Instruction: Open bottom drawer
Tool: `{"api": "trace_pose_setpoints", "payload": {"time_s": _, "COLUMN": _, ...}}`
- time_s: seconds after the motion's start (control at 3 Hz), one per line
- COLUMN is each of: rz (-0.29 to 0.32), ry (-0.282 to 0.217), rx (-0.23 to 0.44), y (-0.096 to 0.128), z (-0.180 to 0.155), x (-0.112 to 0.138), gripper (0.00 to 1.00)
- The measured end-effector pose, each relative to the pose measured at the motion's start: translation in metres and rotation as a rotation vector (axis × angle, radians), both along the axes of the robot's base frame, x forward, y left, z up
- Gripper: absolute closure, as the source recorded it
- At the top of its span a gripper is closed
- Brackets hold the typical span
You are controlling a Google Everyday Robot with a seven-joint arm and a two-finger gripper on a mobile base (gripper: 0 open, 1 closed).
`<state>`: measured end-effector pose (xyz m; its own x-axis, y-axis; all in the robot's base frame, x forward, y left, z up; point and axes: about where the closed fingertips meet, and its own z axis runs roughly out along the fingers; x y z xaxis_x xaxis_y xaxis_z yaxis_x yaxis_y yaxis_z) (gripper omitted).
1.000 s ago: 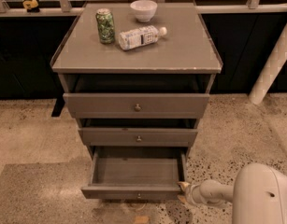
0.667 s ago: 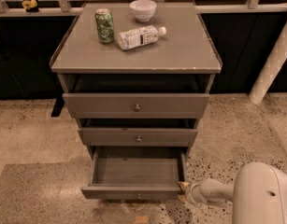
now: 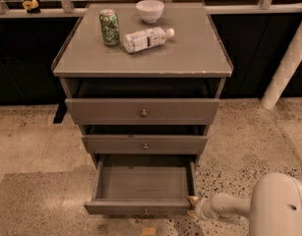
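The grey cabinet (image 3: pixel 140 68) has three drawers. The bottom drawer (image 3: pixel 140 183) is pulled far out, its inside bare, its front edge (image 3: pixel 135 208) near the lower frame edge with a tiny knob (image 3: pixel 146 212). The middle drawer (image 3: pixel 144 144) and top drawer (image 3: pixel 142 112) stick out a little. My gripper (image 3: pixel 193 207) is at the bottom drawer's front right corner, at the end of my white arm (image 3: pixel 268 205) coming from the lower right.
On the cabinet top stand a green can (image 3: pixel 109 27), a white bowl (image 3: pixel 150 11) and a lying plastic bottle (image 3: pixel 146 38). A white post (image 3: pixel 286 68) leans at the right. Speckled floor surrounds the cabinet, with dark cupboards behind.
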<state>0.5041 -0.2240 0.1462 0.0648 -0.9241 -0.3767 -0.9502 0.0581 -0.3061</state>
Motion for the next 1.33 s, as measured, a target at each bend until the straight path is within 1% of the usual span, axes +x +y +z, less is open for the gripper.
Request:
{"api": "trace_pose_setpoints", "payload": {"time_s": 0.33, "rz": 0.000, "ry": 0.000, "rx": 0.000, "y": 0.000, "z": 0.000, "x": 0.000, "gripper": 1.00}}
{"api": "trace_pose_setpoints", "payload": {"time_s": 0.67, "rz": 0.005, "ry": 0.000, "rx": 0.005, "y": -0.002, "z": -0.001, "x": -0.005, "gripper": 1.00}}
{"api": "trace_pose_setpoints", "payload": {"time_s": 1.0, "rz": 0.019, "ry": 0.006, "rx": 0.015, "y": 0.001, "z": -0.002, "x": -0.013, "gripper": 1.00}}
{"api": "trace_pose_setpoints", "payload": {"time_s": 1.33, "rz": 0.019, "ry": 0.006, "rx": 0.015, "y": 0.001, "z": 0.000, "x": -0.013, "gripper": 1.00}}
